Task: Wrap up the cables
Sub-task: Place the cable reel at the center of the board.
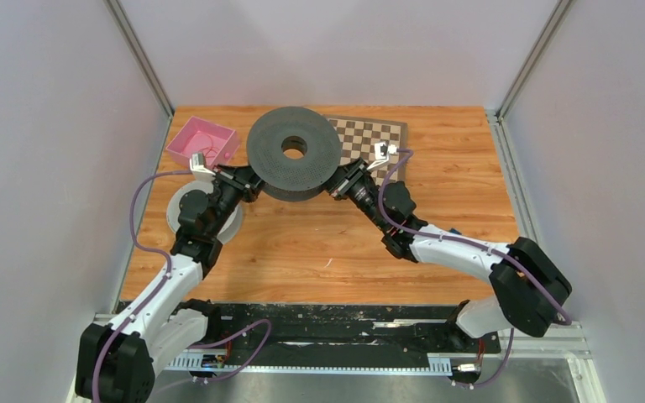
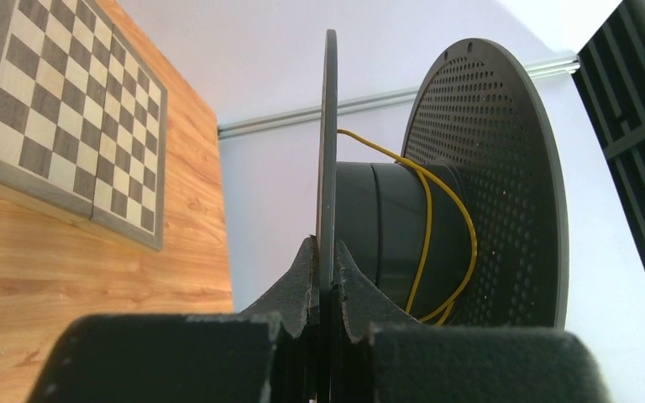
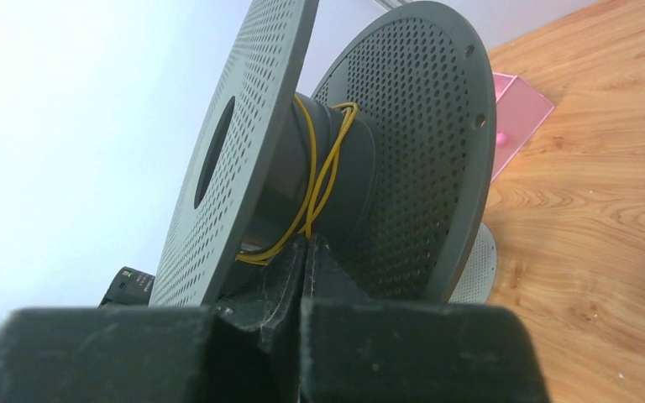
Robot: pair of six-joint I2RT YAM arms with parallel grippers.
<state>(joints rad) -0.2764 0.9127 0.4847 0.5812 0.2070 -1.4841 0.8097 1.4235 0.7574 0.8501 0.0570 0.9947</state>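
Black fingers (image 2: pixel 298 290) of the left jaws are seen closest in the left wrist view, at 6 o'clock, closed on the thin edge of one flange (image 2: pixel 328 168) of the dark spool (image 2: pixel 487 210), which is gripped between them. Beyond that flange the core (image 2: pixel 382 227) is shown with the yellow cable (image 2: pixel 427 235) looped loosely round it. The strand rises from 6 o'clock, crosses the core and reaches the gripped flange toward 12 o'clock. In the right wrist view the right jaws are pressed fully together, their fingers (image 3: pixel 281 277) set in the gap between the two flanges, with the tips just at the core. Several turns of the cable are wound round the core there and run down beside the fingertips at 6 o'clock; whether a strand is pinched between them cannot be told. From above, the spool is held up at 12 o'clock, well above the tabletop (image 1: pixel 319 252), and its rim is met by the left arm (image 1: pixel 189 243) at 8 o'clock and by the right arm (image 1: pixel 453 248) at 4 o'clock. A chessboard (image 1: pixel 374 138) is laid at 2 o'clock of the spool, partly hidden behind it, and a pink bin (image 1: pixel 186 138) is set near it at 9 o'clock. A thin reddish strand (image 1: pixel 208 154) seems to lie in the bin, too small to be made out surely. A pale spool (image 1: pixel 176 218) is laid flat under the left arm, at 7 o'clock of the dark one.
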